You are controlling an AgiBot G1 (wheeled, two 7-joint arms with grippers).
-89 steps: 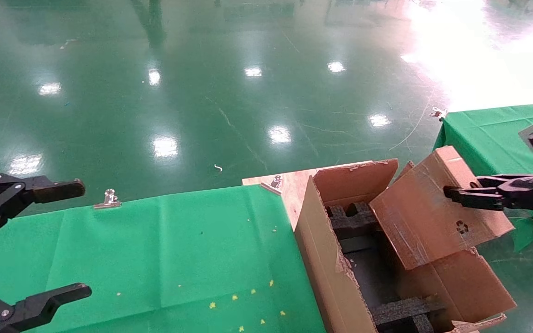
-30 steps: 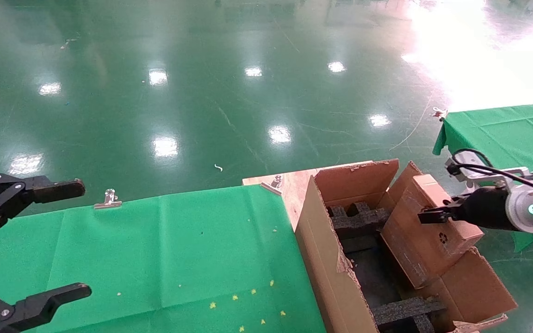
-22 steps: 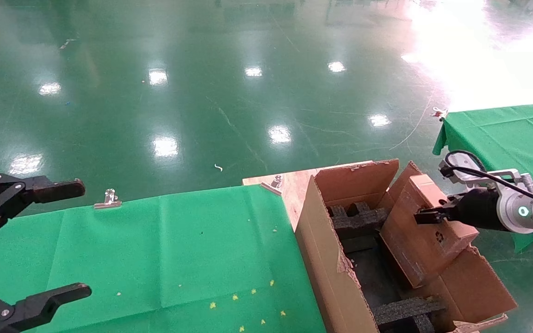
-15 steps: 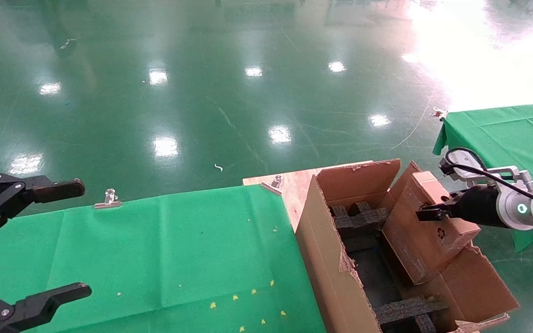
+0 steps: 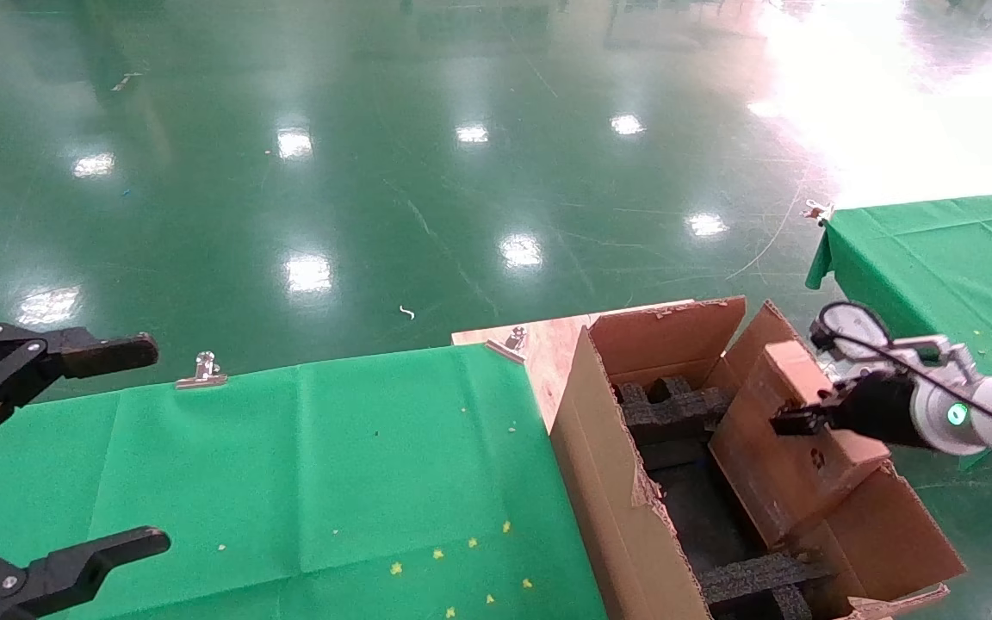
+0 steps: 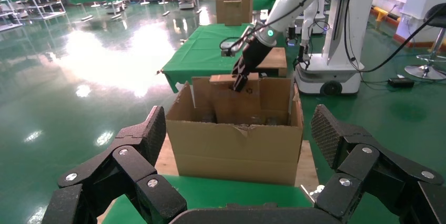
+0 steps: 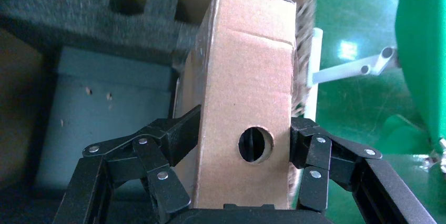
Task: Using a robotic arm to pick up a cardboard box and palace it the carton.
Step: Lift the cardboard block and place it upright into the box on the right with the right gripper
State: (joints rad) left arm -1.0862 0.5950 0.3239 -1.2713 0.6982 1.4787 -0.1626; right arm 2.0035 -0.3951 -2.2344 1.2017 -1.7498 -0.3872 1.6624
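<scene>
Since three seconds ago the small brown rectangular cardboard box (image 5: 793, 448) has dropped from above the rim to partway inside the large brown corrugated carton (image 5: 612, 482); in the last half second it sank a bit more.

Right gripper (image 5: 793, 420), black, on the white-shelled robotic arm (image 5: 991, 422) with its green ring light, sits at the right edge of the head frame, jaws clamped on the small box. In the right wrist frame the fingers (image 7: 176, 134) press both sides of the box (image 7: 244, 98), round hole facing the camera, centre of frame.

Box is tilted, lower end down inside the carton's right half, top corner above the rim, leaning toward the right-hand flap. Black foam blocks (image 5: 668, 409) sit at the carton's far end, more at the near end, lower right of the head frame.

Carton stands just beside the right end of the green-covered bench (image 5: 289, 482), lower centre. Second green bench (image 5: 935, 250) at right edge, upper half.

Left gripper (image 5: 57, 456), all black, parked at the lower-left edge over the bench, jaws wide apart, holding nothing. The left wrist frame shows the carton (image 6: 236, 150) centre frame with the right arm reaching in from above.
</scene>
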